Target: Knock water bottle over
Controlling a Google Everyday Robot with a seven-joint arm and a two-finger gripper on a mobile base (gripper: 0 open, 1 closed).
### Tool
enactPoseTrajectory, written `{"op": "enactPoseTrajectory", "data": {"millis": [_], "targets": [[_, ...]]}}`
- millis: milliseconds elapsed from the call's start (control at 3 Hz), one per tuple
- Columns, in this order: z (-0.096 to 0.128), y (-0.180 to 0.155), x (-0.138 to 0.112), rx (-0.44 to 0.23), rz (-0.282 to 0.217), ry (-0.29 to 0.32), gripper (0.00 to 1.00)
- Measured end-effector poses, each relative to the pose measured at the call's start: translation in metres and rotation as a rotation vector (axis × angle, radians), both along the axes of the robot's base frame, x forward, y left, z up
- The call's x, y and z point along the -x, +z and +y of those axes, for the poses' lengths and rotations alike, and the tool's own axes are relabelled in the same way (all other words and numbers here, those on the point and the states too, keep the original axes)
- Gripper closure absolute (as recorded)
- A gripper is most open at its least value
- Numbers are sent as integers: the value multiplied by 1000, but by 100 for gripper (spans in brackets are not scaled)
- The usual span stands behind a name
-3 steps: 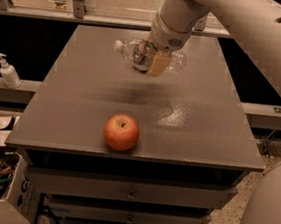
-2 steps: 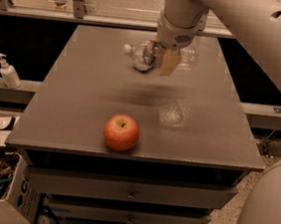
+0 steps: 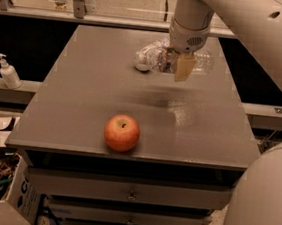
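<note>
The counter is seen with the bottle toward 12 o'clock, held sideways above it by the hand with the cap pointed to 9 o'clock, so the knocking-over is judged not yet done. The apple is found near 6 o'clock. The hand is held at the bottle's middle, closed on it. Laying the bottle down and withdrawal are judged left.

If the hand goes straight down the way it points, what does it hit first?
Probably the table top, as the water bottle is held in the hand, though depth is unclear.
</note>
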State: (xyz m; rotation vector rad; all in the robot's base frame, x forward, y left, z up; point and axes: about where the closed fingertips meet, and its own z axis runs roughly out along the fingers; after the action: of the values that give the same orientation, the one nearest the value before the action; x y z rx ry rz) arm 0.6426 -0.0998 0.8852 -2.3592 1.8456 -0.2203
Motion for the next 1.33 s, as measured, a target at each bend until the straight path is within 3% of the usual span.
{"op": "enactPoseTrajectory", "data": {"millis": [667,1333], "targets": [[-14,-20,2,-76,53,-60,100],[-18,-43,3,-74,133,-69,100]]}}
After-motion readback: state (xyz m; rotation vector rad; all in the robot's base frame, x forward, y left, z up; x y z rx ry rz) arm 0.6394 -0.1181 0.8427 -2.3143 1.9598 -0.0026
